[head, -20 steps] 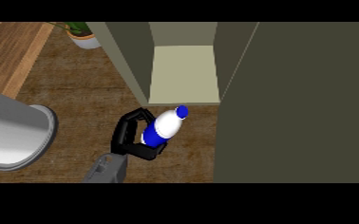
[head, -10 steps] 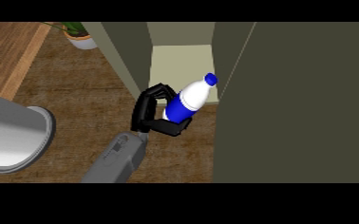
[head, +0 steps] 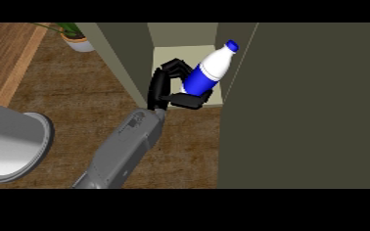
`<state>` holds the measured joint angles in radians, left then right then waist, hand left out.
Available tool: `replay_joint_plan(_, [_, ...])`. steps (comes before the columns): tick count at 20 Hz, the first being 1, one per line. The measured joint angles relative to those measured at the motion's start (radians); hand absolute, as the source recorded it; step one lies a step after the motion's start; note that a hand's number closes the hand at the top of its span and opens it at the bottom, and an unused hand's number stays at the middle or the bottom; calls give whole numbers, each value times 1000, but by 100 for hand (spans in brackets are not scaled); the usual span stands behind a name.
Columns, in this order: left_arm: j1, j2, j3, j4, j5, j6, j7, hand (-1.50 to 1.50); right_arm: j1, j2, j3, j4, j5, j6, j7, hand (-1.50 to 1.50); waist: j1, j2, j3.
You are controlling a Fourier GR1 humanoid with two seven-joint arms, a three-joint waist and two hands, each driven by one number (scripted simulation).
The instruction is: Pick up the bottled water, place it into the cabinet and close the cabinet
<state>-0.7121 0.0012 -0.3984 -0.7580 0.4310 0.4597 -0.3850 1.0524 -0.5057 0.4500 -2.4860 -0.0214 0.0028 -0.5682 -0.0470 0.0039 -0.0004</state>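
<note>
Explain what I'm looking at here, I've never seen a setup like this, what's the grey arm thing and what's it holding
This is the view from a humanoid robot's head, looking steeply down at a brown wood-grain kitchen counter. The grey tube rising from the lower edge is one of the robot's forearms, ending in a black hand; which arm it is I cannot tell from this view. Its fingers are curled round a white water bottle with a blue label and blue cap, tilted with the cap pointing up and to the right. The bottle sits at the opening of an olive-green cabinet with a pale interior; the large dark panel at right is probably its open door. Also visible: a small potted plant at top left and a round grey metal object at the left edge.
</note>
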Motion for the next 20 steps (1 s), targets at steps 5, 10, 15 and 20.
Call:
replay_joint_plan(5, [-111,4,31,119,63,31,16,150,10,-8,-20,-1,-9,20,-14,-150,-11,6,0])
replay_joint_plan(10, [-201,0,62,265,55,119,-1,150,18,-6,-22,-1,-14,32,-24,-150,-18,10,0])
replay_joint_plan(15, [-276,8,39,409,-16,255,-8,-150,22,-11,-41,5,-19,51,-48,-150,-27,14,1])
replay_joint_plan(20, [-351,16,41,526,-52,331,1,-150,37,-21,-66,7,-29,78,-69,-150,-37,20,0])
